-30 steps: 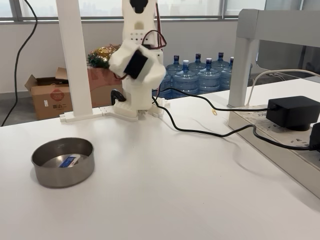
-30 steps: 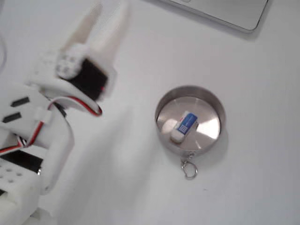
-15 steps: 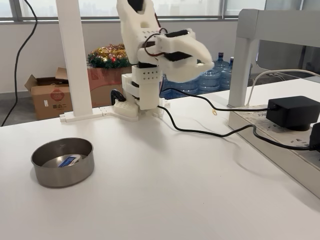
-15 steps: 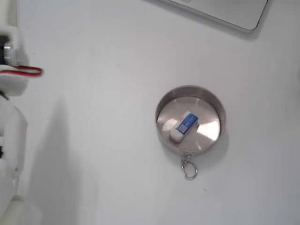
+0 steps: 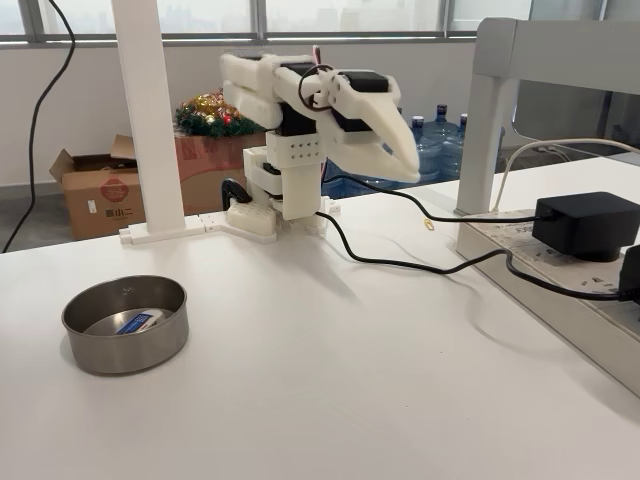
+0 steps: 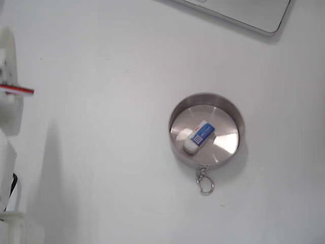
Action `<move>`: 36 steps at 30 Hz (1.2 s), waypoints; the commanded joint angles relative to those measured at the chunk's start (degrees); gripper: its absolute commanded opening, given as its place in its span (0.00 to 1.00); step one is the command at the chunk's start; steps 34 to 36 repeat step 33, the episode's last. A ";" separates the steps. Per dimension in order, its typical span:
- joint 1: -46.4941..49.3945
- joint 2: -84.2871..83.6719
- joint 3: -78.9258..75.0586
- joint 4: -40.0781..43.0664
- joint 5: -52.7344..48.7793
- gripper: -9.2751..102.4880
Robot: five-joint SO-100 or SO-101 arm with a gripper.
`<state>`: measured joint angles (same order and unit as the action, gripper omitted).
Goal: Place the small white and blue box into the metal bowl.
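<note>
The small white and blue box (image 5: 135, 323) lies flat on the bottom of the metal bowl (image 5: 125, 356), which stands at the table's front left. From above, the box (image 6: 198, 136) rests left of the middle of the bowl (image 6: 227, 136), blue face up. My gripper (image 5: 404, 166) is held out to the right of the arm's base at the back of the table, far from the bowl. It points down to the right, shut, with nothing between its fingers. A part of the white arm (image 6: 7, 96) shows at the left edge.
A black cable (image 5: 400, 263) runs across the table to a black power adapter (image 5: 585, 222) on a strip at the right. A white post (image 5: 150, 120) stands at the back left. A key ring (image 6: 205, 184) lies against the bowl. A grey slab (image 6: 244, 12) sits at the top.
The arm has swung away from the bowl's side, turned right and folded down over its base. It has left most of the view from above. The box still lies in the bowl.
</note>
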<state>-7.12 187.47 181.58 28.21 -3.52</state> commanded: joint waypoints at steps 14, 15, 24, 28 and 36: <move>-0.97 13.71 2.81 33.66 -0.79 0.04; -0.97 13.71 2.81 33.66 -0.79 0.04; -0.97 13.71 2.81 33.75 -0.79 0.04; -0.97 13.71 2.81 33.75 -0.79 0.04; -0.97 13.71 2.81 33.75 -0.79 0.04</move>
